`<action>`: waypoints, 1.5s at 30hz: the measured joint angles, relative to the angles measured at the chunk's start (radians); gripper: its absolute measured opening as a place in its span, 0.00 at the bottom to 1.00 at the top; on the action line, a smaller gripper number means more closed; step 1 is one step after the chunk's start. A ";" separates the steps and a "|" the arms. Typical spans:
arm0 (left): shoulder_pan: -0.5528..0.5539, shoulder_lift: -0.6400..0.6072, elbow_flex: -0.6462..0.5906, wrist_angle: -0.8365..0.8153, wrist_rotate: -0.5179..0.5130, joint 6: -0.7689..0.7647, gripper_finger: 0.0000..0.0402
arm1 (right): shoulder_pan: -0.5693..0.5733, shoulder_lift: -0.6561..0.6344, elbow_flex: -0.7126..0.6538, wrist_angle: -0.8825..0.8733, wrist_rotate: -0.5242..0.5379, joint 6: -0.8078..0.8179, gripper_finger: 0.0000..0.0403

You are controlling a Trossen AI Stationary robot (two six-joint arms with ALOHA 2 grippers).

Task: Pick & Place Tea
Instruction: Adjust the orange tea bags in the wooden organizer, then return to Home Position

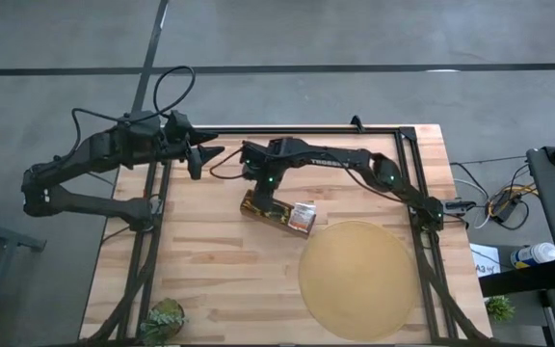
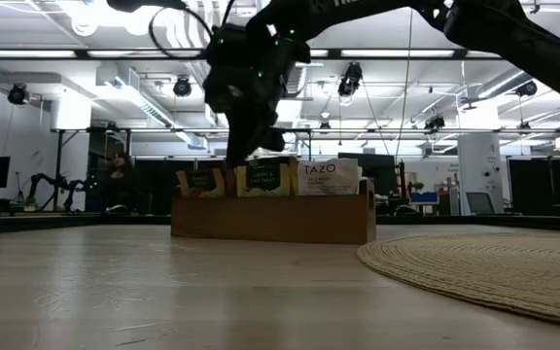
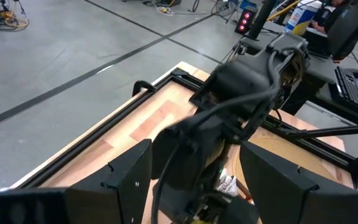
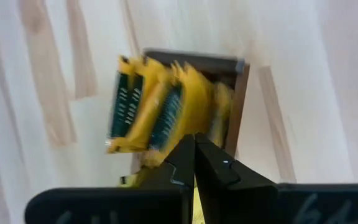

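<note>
The tea sachets (image 4: 148,112) stand packed upright in the wooden box (image 2: 272,218), near the middle of the table (image 1: 210,280), green-yellow ones at one end and a white one at the other. I've got the right gripper (image 4: 194,163) down over the green-yellow end, fingers pressed together. Something yellow shows just beneath the tips, but I can't tell whether a sachet is actually pinched. My call: lift straight up and slowly, so that one packet comes away without dragging its neighbours out or tipping the box. The big round mat (image 1: 356,280) lies just beside the box, the likely drop spot, with nothing on it. The left gripper (image 1: 200,155) waits near the table's far edge, fingers spread, holding nothing. Small plant (image 1: 164,319) at the near corner, well apart, no trouble.
</note>
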 joint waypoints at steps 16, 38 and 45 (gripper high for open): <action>0.000 0.000 0.000 0.000 0.000 -0.006 0.59 | 0.000 -0.005 0.010 0.013 -0.021 -0.011 0.02; -0.003 -0.003 -0.007 0.032 -0.044 0.043 0.01 | 0.060 -0.240 -0.028 0.151 -0.051 -0.122 0.02; -0.033 -0.026 -0.156 0.281 -0.029 0.045 0.00 | 0.100 -0.381 -0.229 0.388 -0.050 -0.079 0.02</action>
